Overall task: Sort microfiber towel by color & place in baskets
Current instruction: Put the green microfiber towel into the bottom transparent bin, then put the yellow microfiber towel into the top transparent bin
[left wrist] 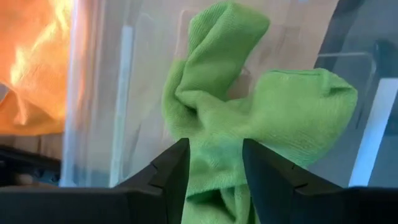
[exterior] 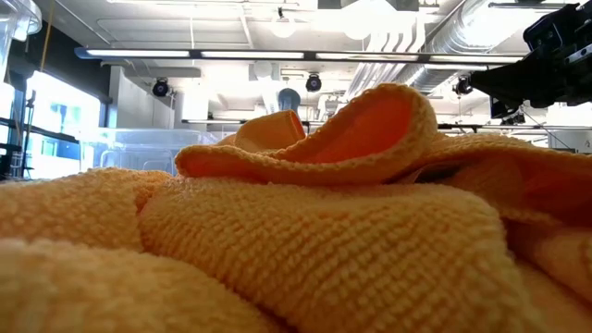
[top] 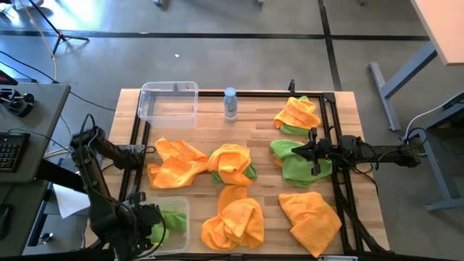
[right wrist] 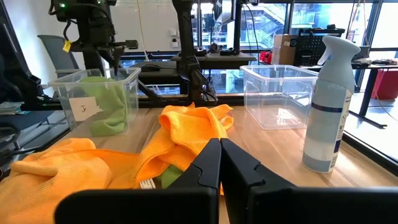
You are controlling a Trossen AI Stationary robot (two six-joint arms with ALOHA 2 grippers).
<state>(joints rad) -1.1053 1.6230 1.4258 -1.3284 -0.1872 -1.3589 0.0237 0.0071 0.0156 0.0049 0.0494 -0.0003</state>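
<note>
Towels on the tabletop (top: 239, 130), counted left to right: one green towel (top: 163, 223) in the near-left basket (top: 177, 206), one orange towel (top: 175, 161) left of centre, one orange-over-green pair (top: 232, 163) at centre, one orange heap (top: 233, 221) at the near edge, one green towel (top: 297, 161) right of centre, one orange-over-green pair (top: 297, 114) near the far-right corner, one flat orange towel (top: 310, 221) near the near-right corner. Baskets: two; the second basket (top: 169, 103) stands at the far-left corner. One spray bottle (top: 230, 104) stands at the far edge.

Left gripper (left wrist: 214, 165) is over the near-left basket, jaws parted above the green towel. Right gripper (right wrist: 219, 163) hovers above the right green towel, jaws closed, empty.
</note>
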